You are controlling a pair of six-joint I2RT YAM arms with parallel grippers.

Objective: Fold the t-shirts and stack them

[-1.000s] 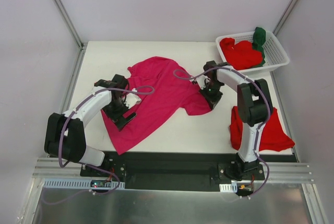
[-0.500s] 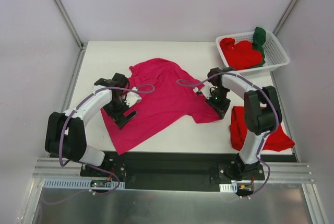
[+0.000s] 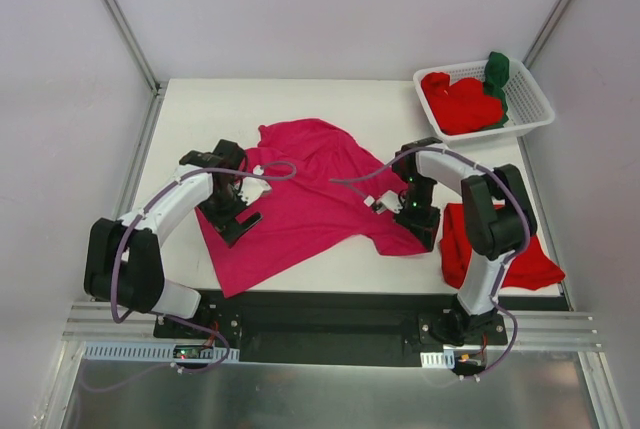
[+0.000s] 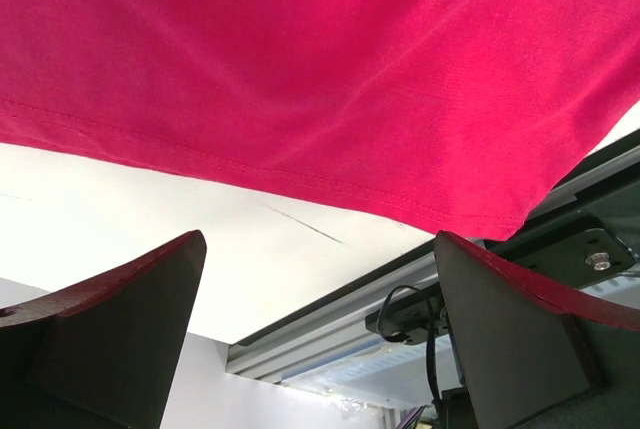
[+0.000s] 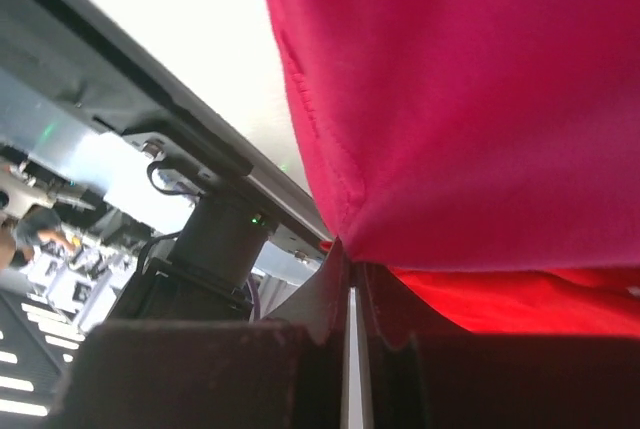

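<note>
The right gripper (image 3: pixel 420 221) is clamped on an edge of the magenta t-shirt (image 3: pixel 310 189), which lies spread leftward from it to the left gripper (image 3: pixel 233 213), whose jaws stand wide apart over the cloth. A red t-shirt (image 3: pixel 520 261) lies just right of the right gripper. Beyond it, a white basket (image 3: pixel 535 109) holds red t-shirts (image 3: pixel 462 104) and a dark green t-shirt (image 3: pixel 497 71).

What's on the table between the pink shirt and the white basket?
Nothing. In the top view, only bare white table lies between the pink shirt and the white basket.
</note>
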